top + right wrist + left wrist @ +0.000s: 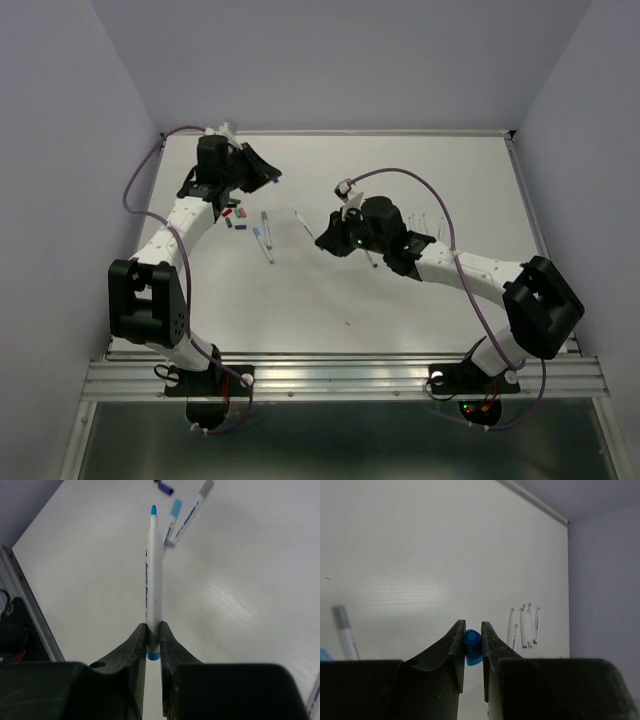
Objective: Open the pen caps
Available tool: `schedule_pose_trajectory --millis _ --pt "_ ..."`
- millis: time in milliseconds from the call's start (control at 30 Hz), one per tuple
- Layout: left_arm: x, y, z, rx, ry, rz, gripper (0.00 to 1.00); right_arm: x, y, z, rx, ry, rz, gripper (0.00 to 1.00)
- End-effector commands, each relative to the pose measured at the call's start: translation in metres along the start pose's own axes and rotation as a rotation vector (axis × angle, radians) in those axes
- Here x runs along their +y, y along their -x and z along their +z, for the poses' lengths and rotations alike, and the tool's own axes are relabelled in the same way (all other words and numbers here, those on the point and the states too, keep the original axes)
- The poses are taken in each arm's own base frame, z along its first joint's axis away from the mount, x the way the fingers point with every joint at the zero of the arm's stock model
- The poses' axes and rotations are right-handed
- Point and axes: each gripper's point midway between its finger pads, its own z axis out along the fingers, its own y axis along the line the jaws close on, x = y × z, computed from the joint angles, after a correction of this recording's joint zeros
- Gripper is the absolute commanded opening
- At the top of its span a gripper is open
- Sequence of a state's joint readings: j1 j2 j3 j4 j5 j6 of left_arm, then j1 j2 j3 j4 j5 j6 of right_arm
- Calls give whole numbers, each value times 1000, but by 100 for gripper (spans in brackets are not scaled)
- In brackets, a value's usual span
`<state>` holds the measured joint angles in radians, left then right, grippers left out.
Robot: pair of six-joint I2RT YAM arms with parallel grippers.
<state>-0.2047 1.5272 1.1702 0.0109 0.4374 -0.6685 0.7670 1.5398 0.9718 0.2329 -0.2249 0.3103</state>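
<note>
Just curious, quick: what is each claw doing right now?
Left gripper: shut on a blue cap.
Right gripper: shut on an uncapped blue-tipped pen.

Your left claw (473, 630) shows black, and the pen cap (471, 647) pinched in it is bright blue against the white table (420, 555). Right of that claw you've got the white-barrelled pens (524, 627); left of it, a grey-ended pen (342, 627). Your right claw (153, 630), black too, grips a white pen (153, 580) with blue lettering, a light blue tip and a blue band at the fingers; beyond it, a purple cap (167, 489) and a lavender wall (20, 500)
</note>
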Motion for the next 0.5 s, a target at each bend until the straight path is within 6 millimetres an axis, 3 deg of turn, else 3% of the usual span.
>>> schedule_pose_trajectory --millis 0,167,267,367,467 --pt "16 124 -30 -354 72 52 0 30 -38 -20 100 132 18 1" --pt "27 140 -37 -384 109 48 0 36 -40 -29 100 161 29 1" --pt "30 136 -37 -372 118 48 0 18 -33 -29 82 42 28 1" --pt "57 126 -34 -345 225 27 0 -26 -28 -31 67 -191 42 1" --pt "105 97 -31 -277 394 -30 0 -66 -29 -40 75 -323 113 1"
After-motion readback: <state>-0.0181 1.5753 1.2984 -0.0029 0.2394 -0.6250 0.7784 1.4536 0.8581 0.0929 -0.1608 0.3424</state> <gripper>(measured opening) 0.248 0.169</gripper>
